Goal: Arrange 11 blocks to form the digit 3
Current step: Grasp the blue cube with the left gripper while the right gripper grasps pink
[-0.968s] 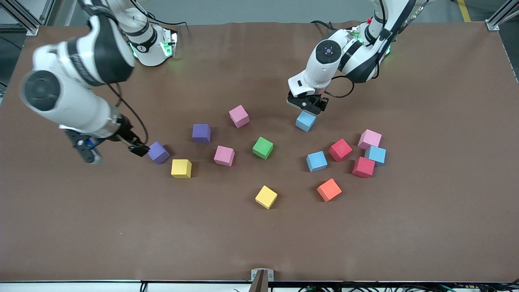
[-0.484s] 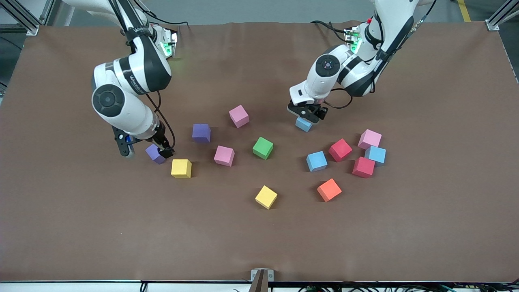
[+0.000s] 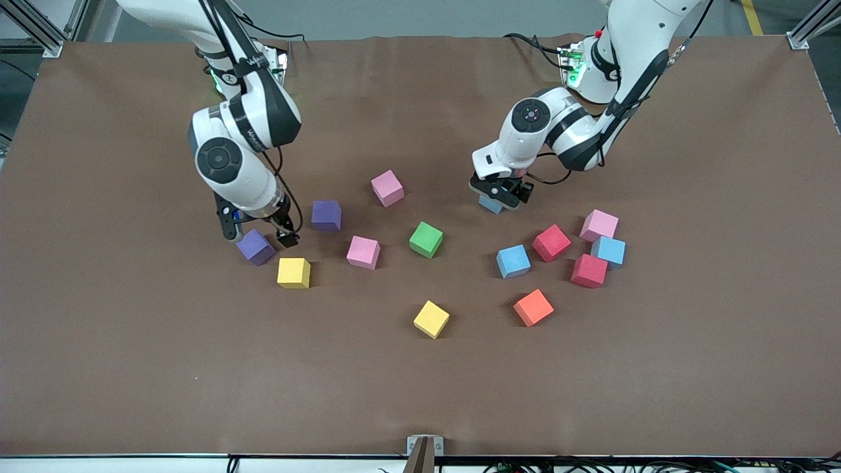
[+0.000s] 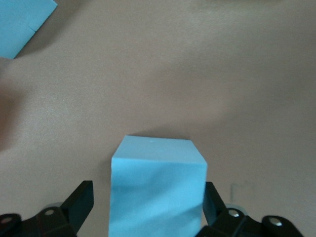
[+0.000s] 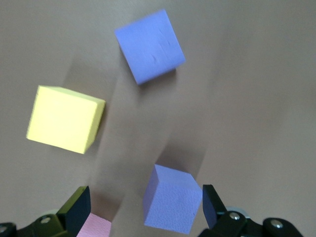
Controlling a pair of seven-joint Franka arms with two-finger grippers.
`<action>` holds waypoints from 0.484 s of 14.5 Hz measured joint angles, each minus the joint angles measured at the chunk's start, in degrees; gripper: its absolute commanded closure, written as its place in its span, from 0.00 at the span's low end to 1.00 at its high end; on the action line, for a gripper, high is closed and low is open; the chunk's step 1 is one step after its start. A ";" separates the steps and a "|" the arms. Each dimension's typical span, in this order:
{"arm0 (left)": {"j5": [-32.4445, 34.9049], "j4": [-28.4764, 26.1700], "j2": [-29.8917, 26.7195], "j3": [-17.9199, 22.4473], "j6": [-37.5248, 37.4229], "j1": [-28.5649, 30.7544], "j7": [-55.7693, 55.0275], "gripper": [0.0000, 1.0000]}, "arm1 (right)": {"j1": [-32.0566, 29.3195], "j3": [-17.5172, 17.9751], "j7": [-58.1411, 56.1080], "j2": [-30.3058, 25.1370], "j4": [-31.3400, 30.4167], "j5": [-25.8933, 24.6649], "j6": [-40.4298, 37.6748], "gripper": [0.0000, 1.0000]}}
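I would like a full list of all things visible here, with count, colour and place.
table: one, brown.
light blue cubes: three; one mid-table, two toward the left arm's end.
pink cubes: three, scattered.
red cubes: two, beside the blue ones.
purple cubes: two, toward the right arm's end.
green cube: one, middle.
orange cube: one.
yellow cubes: two.
left gripper: open, astride a light blue cube.
right gripper: open, well above the cubes.

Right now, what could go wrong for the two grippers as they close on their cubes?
The left gripper straddles a light blue cube with open fingers; the cube sits slightly off-centre, so it may twist. The open right gripper is still well above a purple cube, with a yellow cube close by, and could nudge either on its way down.
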 measured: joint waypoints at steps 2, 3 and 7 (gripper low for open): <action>2.92 0.87 1.78 0.10 0.26 0.03 -2.65 0.27 | 3.60 0.02 0.70 0.01 -0.31 0.00 0.57 0.00; 3.47 1.45 2.50 0.11 0.29 0.01 -3.89 0.33 | 6.38 0.04 1.01 0.17 -0.52 0.00 1.60 0.00; 3.56 3.16 3.43 0.11 0.30 0.00 -8.62 0.50 | 15.25 0.14 2.69 2.52 -0.96 0.00 6.96 0.00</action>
